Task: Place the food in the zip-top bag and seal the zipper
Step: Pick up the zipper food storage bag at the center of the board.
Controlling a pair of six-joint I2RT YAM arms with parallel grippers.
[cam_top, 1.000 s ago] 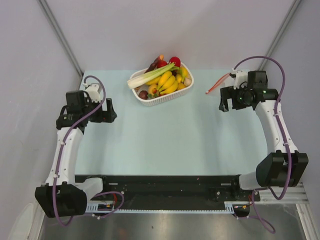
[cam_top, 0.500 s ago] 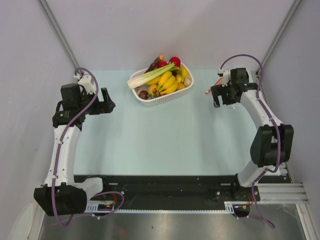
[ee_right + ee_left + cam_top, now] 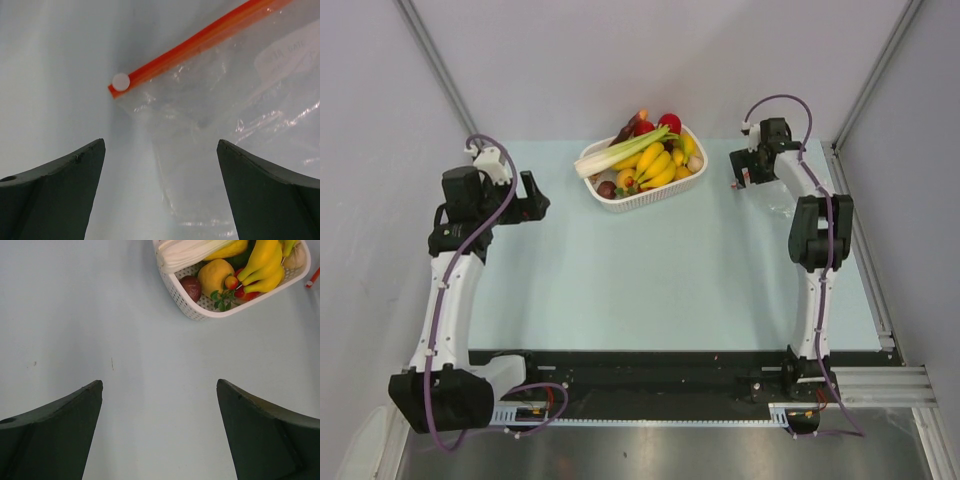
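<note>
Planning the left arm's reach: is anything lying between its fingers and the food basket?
Nothing: the left wrist view shows only bare table between the left fingers and the basket.

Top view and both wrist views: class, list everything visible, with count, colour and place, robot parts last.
table: one, pale blue-green, under everything.
basket: one, white slatted, table's far middle.
leek: one, green-white, across the basket.
banana bunch: one, yellow, in the basket.
red fruit: two, red, basket's far end.
zip-top bag: one, clear, flat at far right.
zipper: one, orange-red, along bag's mouth.
left gripper: one, dark, open over bare table.
right gripper: one, dark, open above the bag.
</note>
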